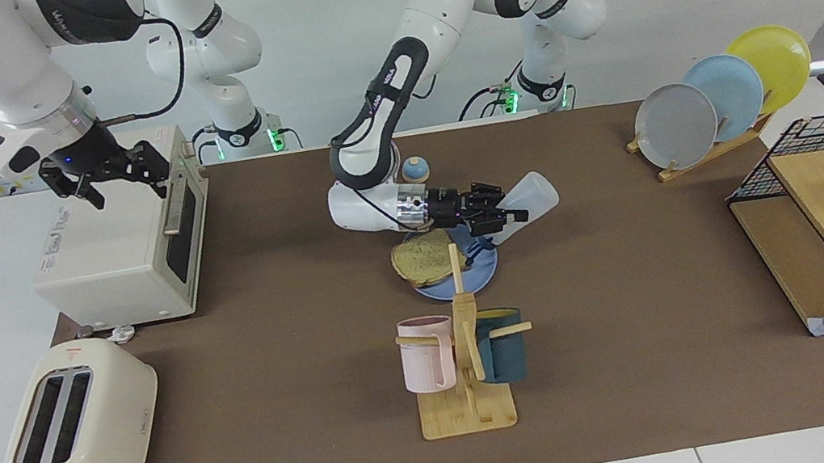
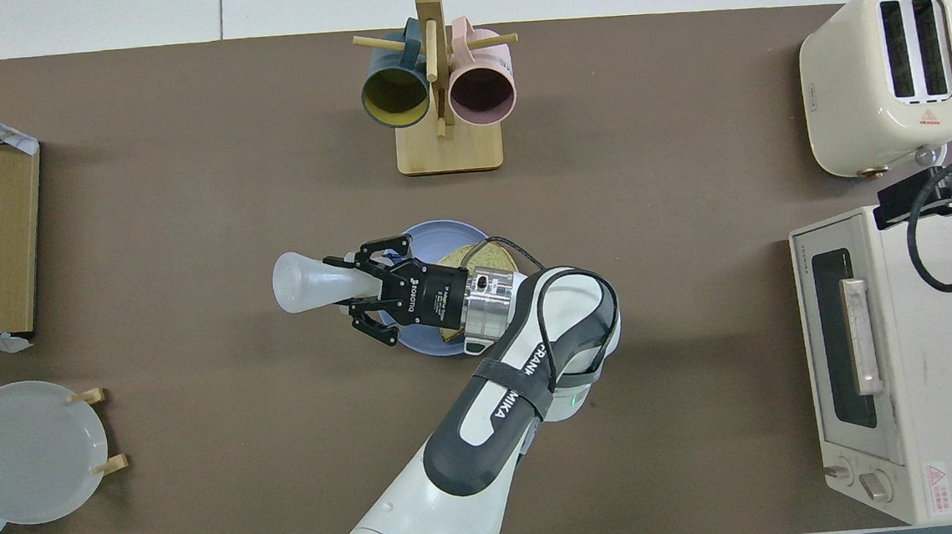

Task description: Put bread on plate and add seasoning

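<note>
Left gripper clamps the seasoning bottle, tipped sideways over the blue plate's edge. Bread lies on the plate, at 6 o'clock from the mug rack. Right gripper hangs spread over the toaster oven.

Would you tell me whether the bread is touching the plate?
Touching. In the facing view the bread lies flat on the blue plate, overhanging its rim toward the right arm's end.
</note>
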Robot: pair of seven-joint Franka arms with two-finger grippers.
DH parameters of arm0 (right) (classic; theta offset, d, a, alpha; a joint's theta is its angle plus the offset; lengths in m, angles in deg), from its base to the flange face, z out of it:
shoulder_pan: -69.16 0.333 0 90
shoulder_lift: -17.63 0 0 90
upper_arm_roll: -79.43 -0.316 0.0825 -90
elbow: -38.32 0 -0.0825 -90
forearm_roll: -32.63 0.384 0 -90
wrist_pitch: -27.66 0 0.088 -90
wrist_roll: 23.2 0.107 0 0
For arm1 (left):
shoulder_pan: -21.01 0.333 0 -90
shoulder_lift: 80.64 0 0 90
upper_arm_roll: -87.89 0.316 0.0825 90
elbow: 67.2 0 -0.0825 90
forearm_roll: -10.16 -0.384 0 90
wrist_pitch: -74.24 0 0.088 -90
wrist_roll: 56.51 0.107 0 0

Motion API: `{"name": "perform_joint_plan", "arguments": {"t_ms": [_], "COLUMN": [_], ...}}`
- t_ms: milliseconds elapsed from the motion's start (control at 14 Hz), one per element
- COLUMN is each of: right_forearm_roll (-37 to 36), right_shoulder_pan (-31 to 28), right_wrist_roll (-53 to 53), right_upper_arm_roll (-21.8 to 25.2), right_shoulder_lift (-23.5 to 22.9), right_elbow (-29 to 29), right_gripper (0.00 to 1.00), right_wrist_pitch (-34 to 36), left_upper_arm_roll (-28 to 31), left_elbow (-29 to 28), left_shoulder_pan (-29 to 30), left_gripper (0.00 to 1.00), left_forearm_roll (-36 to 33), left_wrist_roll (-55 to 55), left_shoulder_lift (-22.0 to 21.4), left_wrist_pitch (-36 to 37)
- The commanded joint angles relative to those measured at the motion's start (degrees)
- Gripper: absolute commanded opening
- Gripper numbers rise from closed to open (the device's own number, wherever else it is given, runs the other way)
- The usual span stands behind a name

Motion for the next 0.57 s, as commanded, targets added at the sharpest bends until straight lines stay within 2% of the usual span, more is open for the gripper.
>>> {"name": "perform_joint_plan", "arguments": {"t_ms": [0,286,500], "right_forearm_roll": [-0.15,-0.15,-0.15], "right_shoulder_pan": [-0.67,-0.58,-0.58], "right_wrist_roll": [-1.06,-1.06,-1.06], "right_upper_arm_roll": [-0.31,-0.31,-0.31], "right_shoulder_lift": [0.71,0.71,0.71], "right_elbow": [-0.83,-0.83,-0.83], "right_gripper": [1.00,1.00,1.00], "right_wrist_pitch": [-0.54,-0.63,-0.54], "left_upper_arm_roll": [-0.23,-0.93,-0.93], "left_elbow": [1.05,1.14,1.23], "left_shoulder_pan": [2.15,0.75,-4.51], "left_gripper": [0.00,0.00,0.00], "left_forearm_roll": [-3.35,-0.56,2.78], "left_wrist_roll": [0.52,0.61,0.61], "left_shoulder_lift": [0.46,0.37,0.11], "left_wrist_pitch": [0.84,1.02,1.81]}}
